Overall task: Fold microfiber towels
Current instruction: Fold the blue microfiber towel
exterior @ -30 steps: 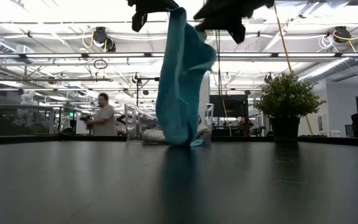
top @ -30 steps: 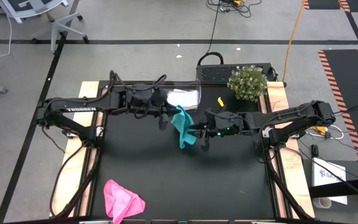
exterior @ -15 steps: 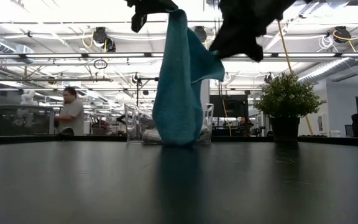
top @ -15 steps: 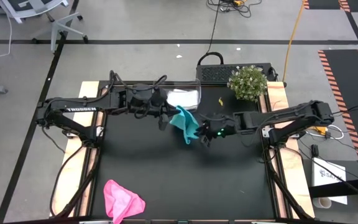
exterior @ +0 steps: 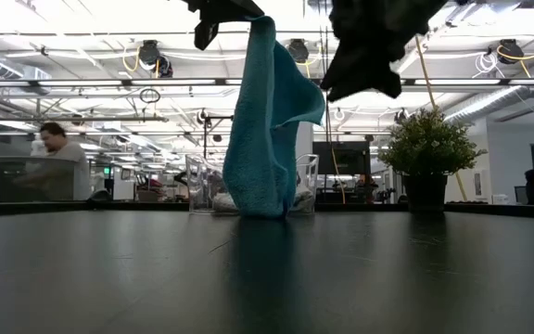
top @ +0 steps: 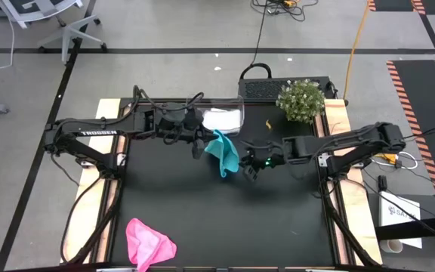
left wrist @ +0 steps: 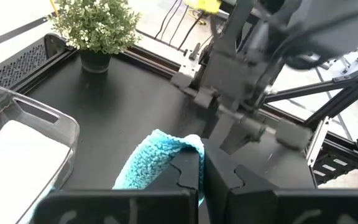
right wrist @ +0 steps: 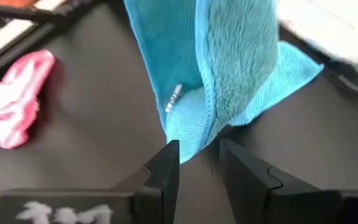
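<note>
Dangling from the clamped left end effector (top: 199,143), teal towel (top: 224,151) could slip past the right end effector's (right wrist: 199,155) parted, empty fingers.

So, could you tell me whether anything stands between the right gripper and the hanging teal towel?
Nothing visible does. The left gripper holds the teal towel up by a corner, and the right gripper is open just beside a lower edge of it, with only air in between.
</note>
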Available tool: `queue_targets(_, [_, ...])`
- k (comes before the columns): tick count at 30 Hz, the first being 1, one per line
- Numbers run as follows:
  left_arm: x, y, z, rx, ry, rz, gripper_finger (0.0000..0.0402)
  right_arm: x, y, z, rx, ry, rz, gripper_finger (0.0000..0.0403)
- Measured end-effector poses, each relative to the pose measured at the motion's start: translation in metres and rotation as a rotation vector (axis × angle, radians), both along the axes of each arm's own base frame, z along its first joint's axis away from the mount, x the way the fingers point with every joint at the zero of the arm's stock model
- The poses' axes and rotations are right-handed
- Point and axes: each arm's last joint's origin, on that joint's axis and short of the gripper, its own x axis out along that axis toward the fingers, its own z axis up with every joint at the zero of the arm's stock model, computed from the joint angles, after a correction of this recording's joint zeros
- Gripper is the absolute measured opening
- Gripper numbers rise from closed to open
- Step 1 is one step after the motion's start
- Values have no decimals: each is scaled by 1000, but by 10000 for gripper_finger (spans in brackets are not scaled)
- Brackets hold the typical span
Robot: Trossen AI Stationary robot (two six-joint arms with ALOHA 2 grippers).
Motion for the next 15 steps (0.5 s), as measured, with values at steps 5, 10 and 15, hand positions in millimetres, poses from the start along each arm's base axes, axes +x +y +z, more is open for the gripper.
queue_targets(5, [0, 0, 1, 1, -9, 0, 10, 7, -3, -13, 51, 52, 50, 108])
queue_targets(10, [0, 0, 1, 0, -13, 0, 16, 9, -13, -15, 41, 61, 52, 111])
queue_targets(15, [0, 0, 1, 0, -13, 0, 4, 10, -23, -15, 35, 47, 23, 138])
